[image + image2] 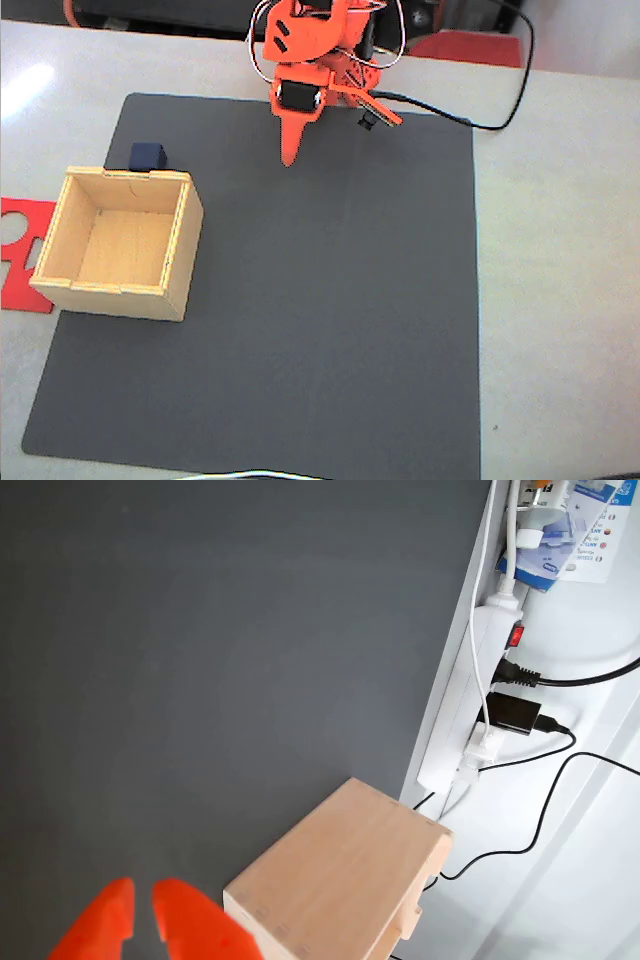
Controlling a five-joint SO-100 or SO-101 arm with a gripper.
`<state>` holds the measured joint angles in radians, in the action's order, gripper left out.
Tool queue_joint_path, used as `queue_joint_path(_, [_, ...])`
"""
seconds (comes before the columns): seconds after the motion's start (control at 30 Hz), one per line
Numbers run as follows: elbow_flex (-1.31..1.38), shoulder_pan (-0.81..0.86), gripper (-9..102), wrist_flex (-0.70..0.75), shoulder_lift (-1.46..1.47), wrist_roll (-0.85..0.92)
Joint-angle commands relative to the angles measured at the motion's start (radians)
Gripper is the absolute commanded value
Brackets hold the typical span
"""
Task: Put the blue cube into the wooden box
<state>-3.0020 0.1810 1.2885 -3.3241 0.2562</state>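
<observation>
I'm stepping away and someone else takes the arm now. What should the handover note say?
Gripper: empty, fingers nearly together, hanging over the far edge of the dark mat in the fixed view.
Blue cube: on the mat, right behind the far wall of the wooden box, outside it.
Wooden box: upright, open-topped, nothing inside, at the mat's left edge, partly over a red cut-out sheet.
Done: nothing yet.
Left: reach the cube, grasp it, lift, release into the box.

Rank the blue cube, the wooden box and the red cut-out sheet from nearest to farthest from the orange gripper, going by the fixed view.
Measured from the gripper in the fixed view:
1. The blue cube, to its left, just behind the box's far wall.
2. The wooden box, lower left on the dark mat.
3. The red cut-out sheet, at the left edge, beyond the box.
</observation>
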Motion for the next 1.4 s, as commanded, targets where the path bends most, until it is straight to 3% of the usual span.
queue_joint_path(0.0, [0.006, -0.005, 0, -0.014, -0.012, 0.005])
queue_joint_path(0.77, [0.005, 0.008, 0, -0.014, -0.012, 0.015])
queue_joint_path(0.97, [0.009, -0.005, 12, -0.075, -0.005, 0.025])
queue_joint_path(1.23, [0.364, -0.041, 12, -0.193, 0.497, -0.032])
queue_joint_path(1.37, [0.640, 0.031, 12, -0.103, 0.699, 0.000])
